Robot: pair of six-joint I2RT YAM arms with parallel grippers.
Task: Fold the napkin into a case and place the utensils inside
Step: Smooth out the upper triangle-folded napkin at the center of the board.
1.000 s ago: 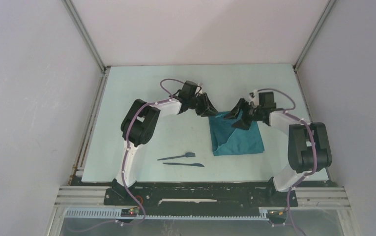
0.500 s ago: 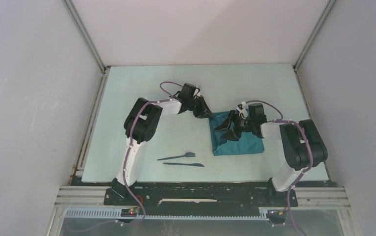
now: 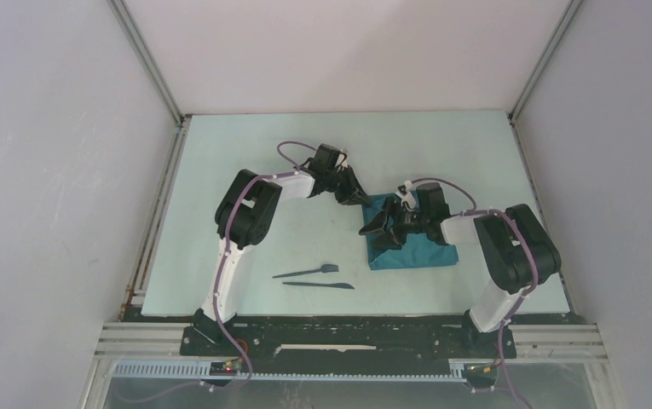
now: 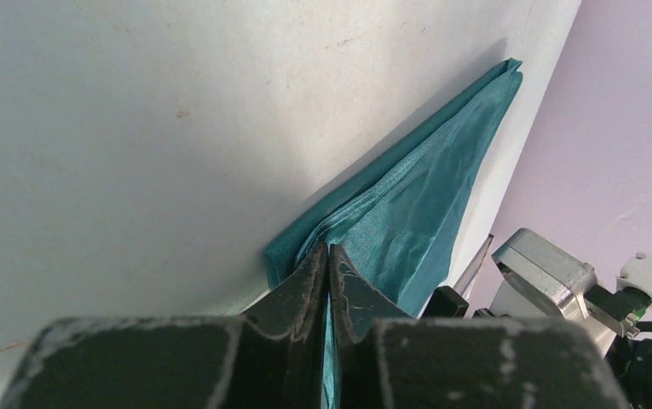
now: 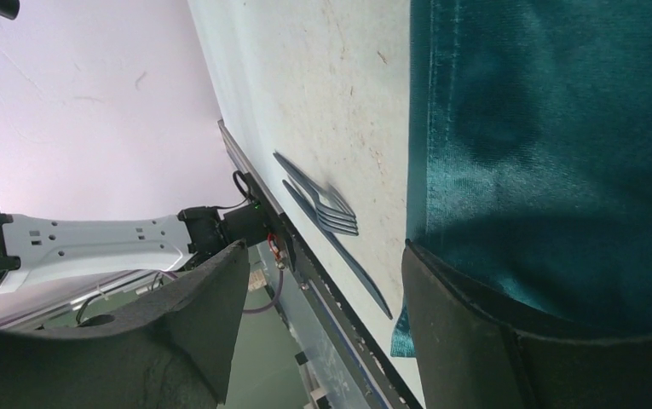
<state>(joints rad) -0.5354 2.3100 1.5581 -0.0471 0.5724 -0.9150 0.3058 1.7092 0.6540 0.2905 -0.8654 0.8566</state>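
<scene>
The dark teal napkin (image 3: 429, 252) lies folded in a layered, roughly square shape right of the table's middle. My left gripper (image 3: 363, 199) sits at its far left corner, and the left wrist view shows that gripper (image 4: 329, 250) shut on a layer of the napkin (image 4: 429, 192). My right gripper (image 3: 379, 232) hangs open over the napkin's left edge. In the right wrist view one finger of this gripper (image 5: 324, 256) rests over the napkin (image 5: 544, 128) and the other hangs past its edge. The utensils lie left of the napkin: a fork (image 3: 307, 272) and a knife (image 3: 319, 285), both loose.
The pale table (image 3: 245, 170) is enclosed by grey walls, with metal rails along its left edge (image 3: 156, 221) and a black base bar (image 3: 339, 332) at the near edge. Both arms bend inward over the middle, their grippers close together.
My left gripper has closed onto the napkin's far left corner. The right arm has swung left and nearer, bringing its open gripper over the napkin's left edge.
</scene>
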